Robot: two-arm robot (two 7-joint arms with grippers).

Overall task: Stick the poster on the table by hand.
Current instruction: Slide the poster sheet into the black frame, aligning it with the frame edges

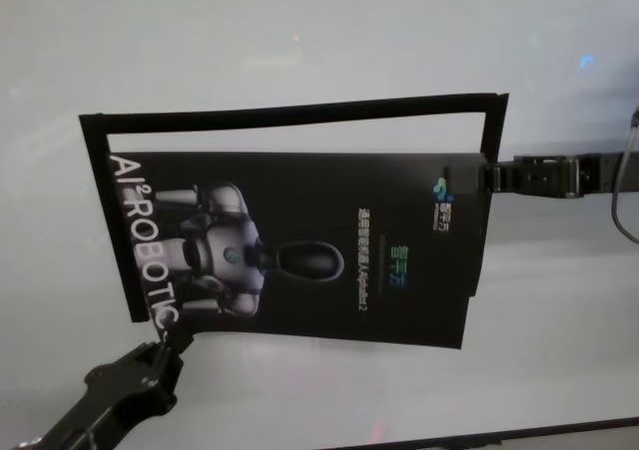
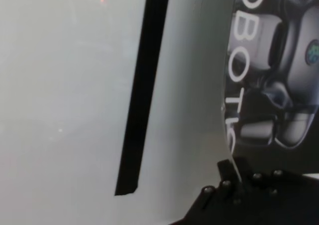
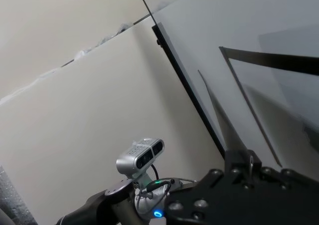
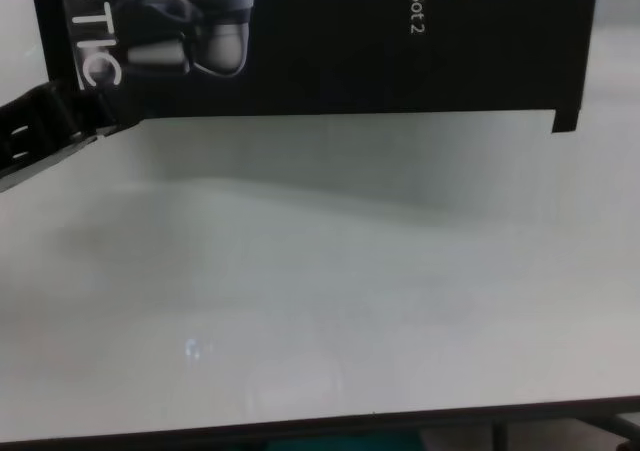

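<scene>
The poster (image 1: 329,250), a black glossy sheet with "AI²ROBOTIC" lettering and a grey-white robot image, hangs over the white table (image 1: 300,31) and casts a shadow on it in the chest view (image 4: 320,41). My left gripper (image 1: 172,338) is shut on its near left corner by the letters "TIC", as the left wrist view (image 2: 232,172) also shows. My right gripper (image 1: 487,178) is shut on its right edge near the small logo. In the right wrist view that gripper (image 3: 244,160) holds the sheet edge-on.
Narrow black tape strips (image 1: 300,111) lie on the table as a frame along the poster's left, far and right sides; one shows in the left wrist view (image 2: 142,95). The table's dark front edge (image 4: 300,429) runs close to me. Bare tabletop (image 4: 320,291) lies in front of the poster.
</scene>
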